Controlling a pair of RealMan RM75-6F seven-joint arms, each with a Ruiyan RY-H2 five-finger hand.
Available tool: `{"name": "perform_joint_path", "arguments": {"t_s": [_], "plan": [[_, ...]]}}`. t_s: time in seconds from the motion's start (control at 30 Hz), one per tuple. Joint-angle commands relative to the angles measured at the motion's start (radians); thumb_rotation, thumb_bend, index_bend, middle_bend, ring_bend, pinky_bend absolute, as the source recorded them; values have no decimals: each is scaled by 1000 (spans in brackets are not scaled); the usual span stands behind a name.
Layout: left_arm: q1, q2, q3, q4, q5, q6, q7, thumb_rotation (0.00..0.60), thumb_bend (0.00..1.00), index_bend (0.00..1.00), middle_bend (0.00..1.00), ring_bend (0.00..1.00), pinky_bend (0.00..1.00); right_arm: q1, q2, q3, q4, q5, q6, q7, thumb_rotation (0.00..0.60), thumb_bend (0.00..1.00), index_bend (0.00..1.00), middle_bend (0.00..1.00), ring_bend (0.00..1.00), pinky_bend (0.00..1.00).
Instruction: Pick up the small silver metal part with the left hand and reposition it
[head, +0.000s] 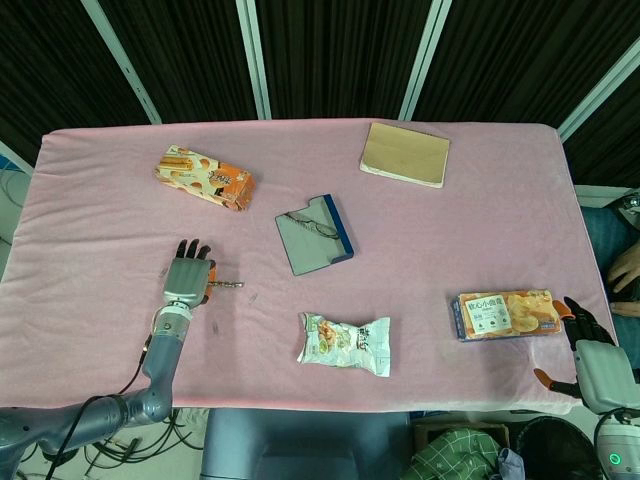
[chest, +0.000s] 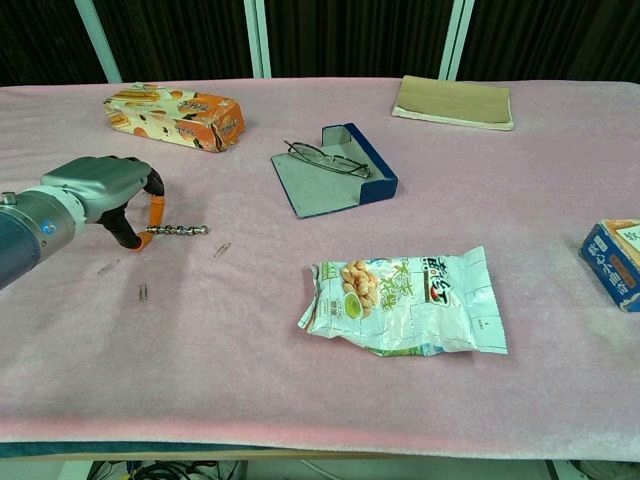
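On the pink table (head: 420, 250), the left hand (chest: 105, 190) sits at nine o'clock, its fingertips (chest: 150, 210) pinching one end of the silver metal part (chest: 180, 230), which lies on the cloth pointing toward three o'clock. Best to firm the pinch, then lift level. The right hand (head: 590, 355) rests spread at four o'clock.

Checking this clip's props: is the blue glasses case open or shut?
Open. The glasses case lies with its flap spread flat on the table, and the glasses rest on it uncovered.
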Motion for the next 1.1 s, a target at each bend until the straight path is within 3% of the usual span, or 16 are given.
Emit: {"name": "perform_joint_path", "arguments": {"t_s": [0.03,0.67,1.1], "plan": [[-1,-1,0,0,1,-2,1,600,359,527,164,0,0,0,0,0,0,0,-1,-1,600,91,0,0,53,176],[8,8,-10,-10,21,20,-7,600,387,568,179,0,0,0,1,-2,-3,-1,0,3,600,91,0,0,54,176],[20,98,-6,-91,39,30,3,600,425,570,179,0,0,0,2,-3,-8,3,-5,5,600,91,0,0,55,176]]}}
